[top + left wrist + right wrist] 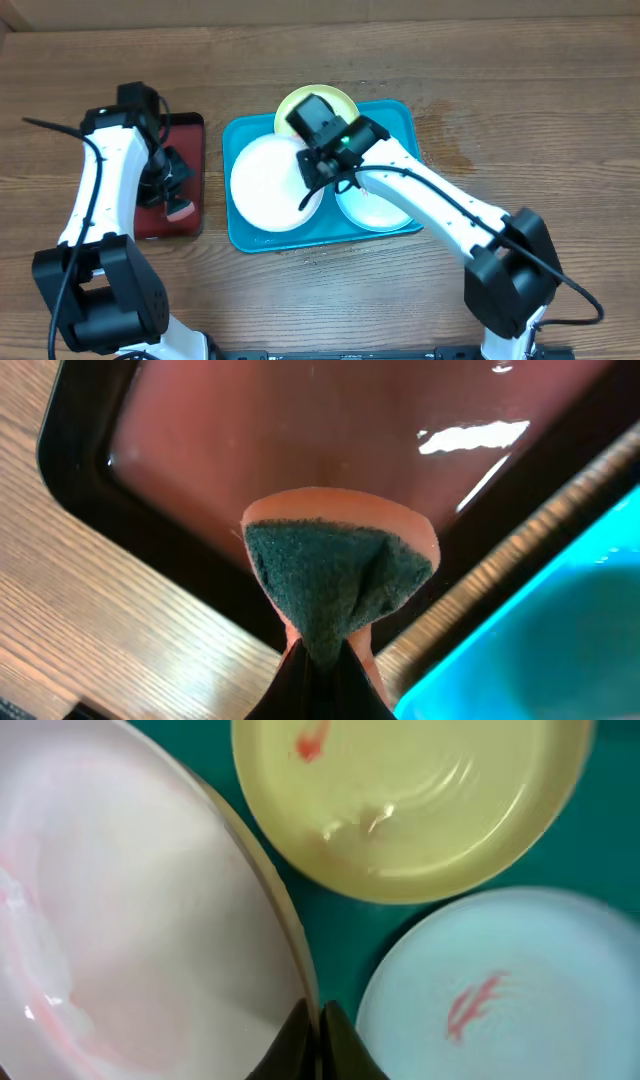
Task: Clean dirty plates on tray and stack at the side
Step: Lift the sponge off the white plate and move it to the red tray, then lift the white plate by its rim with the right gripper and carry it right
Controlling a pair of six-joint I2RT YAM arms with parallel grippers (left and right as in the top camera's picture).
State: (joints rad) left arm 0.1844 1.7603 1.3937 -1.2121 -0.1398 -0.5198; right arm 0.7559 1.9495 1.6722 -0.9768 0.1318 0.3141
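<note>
Right wrist view: right gripper (318, 1040) jaws closed to a thin gap, pinching the rim of the white plate (130, 920) at its 3 o'clock edge. That plate lies at 9 o'clock in the tray (340, 935), the yellow plate (420, 810) at 12, and the blue plate (520, 990) at 4. Yellow and blue each carry a red smear.

Left wrist view: left gripper (325, 670) jaws pinch a sponge (340, 575), green face showing, over the red tray (300, 430), which sits just beside the tray at 9 o'clock.
</note>
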